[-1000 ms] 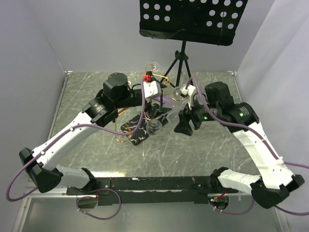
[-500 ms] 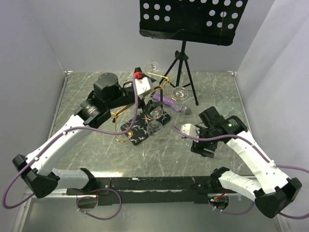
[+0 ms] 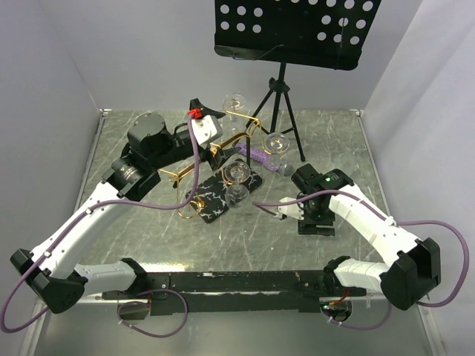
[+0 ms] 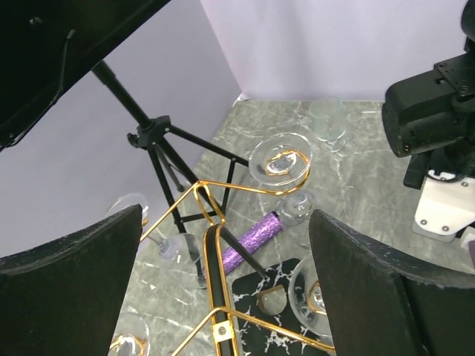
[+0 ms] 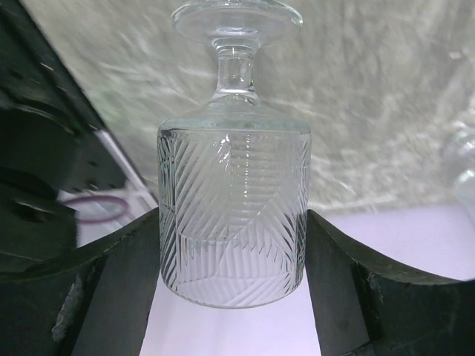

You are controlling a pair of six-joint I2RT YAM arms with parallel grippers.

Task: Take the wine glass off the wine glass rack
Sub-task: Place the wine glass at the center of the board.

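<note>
The gold wine glass rack (image 3: 223, 144) stands mid-table on its black white-veined base (image 3: 211, 202), and clear glasses (image 3: 276, 142) still hang from its curled arms. My left gripper (image 3: 208, 110) hovers open above the rack's top. In the left wrist view its fingers (image 4: 74, 256) straddle the gold arms (image 4: 223, 222) without touching them. My right gripper (image 3: 315, 222) is at the near right, away from the rack, pointing down at the table. It is shut on a ribbed wine glass (image 5: 234, 193), held by the bowl with the foot towards the table. The right arm hides this glass in the top view.
A black tripod music stand (image 3: 297, 30) rises behind the rack, its legs (image 4: 152, 137) close to the gold arms. A purple glittery stick (image 4: 252, 241) lies beside the rack base. A clear glass (image 4: 326, 122) stands on the marble table (image 3: 141, 222) at the far right.
My right arm has drawn back from the rack toward the near right and turned downward with the glass in its grip. My left gripper has moved left and back, up off the rack's centre.
</note>
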